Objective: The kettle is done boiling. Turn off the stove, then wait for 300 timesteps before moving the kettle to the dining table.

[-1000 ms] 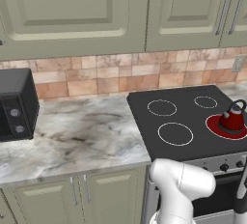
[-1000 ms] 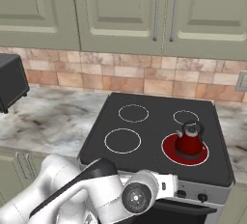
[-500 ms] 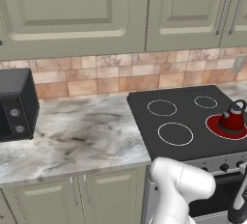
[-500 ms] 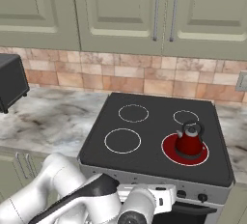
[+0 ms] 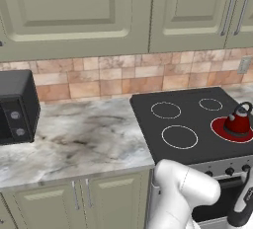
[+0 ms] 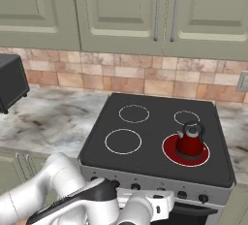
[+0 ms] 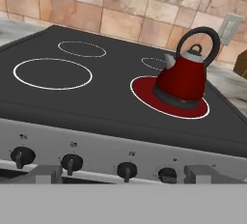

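The red kettle point(image 7: 183, 80) point(image 6: 190, 142) point(image 5: 237, 123) stands upright on the stove's point(image 7: 96, 103) point(image 6: 150, 144) point(image 5: 190, 119) front right burner point(image 7: 144, 91), which glows red. The other burners show only white rings. A row of black knobs point(image 7: 71, 162) runs along the silver front panel. My gripper point(image 7: 124, 175) is open, low in front of that panel and level with the knobs, its two tips wide apart and holding nothing. The nearest knob point(image 7: 126, 170) is still ahead, beyond them both. My hand point(image 6: 157, 204) hangs before the oven door. The dining table is out of view.
A black toaster oven point(image 5: 15, 107) point(image 6: 9, 86) stands on the marbled counter point(image 5: 84, 139) left of the stove. Green wall cabinets point(image 6: 160, 10) hang above a tiled backsplash. A wall outlet point(image 7: 230, 27) sits behind the kettle, and counter continues right of the stove point(image 6: 240, 146).
My arm has sunk a little lower in front of the stove. The kettle and the red burner are as before.
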{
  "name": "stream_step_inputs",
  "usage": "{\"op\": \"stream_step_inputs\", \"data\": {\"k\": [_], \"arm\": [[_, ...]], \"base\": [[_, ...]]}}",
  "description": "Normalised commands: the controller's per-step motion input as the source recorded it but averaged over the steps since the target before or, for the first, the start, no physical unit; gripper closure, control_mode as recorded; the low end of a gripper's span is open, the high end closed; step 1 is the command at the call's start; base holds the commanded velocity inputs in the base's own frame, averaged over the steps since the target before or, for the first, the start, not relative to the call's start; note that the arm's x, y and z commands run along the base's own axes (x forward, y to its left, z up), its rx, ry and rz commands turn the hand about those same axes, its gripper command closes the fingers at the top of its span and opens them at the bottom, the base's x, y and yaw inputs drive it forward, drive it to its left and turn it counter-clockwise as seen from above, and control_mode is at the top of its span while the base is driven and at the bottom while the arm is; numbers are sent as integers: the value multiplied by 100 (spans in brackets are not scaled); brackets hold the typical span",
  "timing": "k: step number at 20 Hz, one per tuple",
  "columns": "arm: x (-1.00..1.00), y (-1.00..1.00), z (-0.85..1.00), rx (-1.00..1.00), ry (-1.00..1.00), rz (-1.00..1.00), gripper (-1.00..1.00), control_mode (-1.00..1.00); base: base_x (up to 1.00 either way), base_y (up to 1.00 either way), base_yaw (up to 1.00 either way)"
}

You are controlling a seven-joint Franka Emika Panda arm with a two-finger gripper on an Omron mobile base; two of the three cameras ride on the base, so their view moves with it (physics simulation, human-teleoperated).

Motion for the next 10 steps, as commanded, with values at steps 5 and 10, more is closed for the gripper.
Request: {"op": "stream_step_inputs", "data": {"k": [5,10], "arm": [[3,0,-18,0,-1,0,-100,-100],[1,0,-24,0,-5,0,-100,-100]], "base": [[0,0,0],[0,0,0]]}}
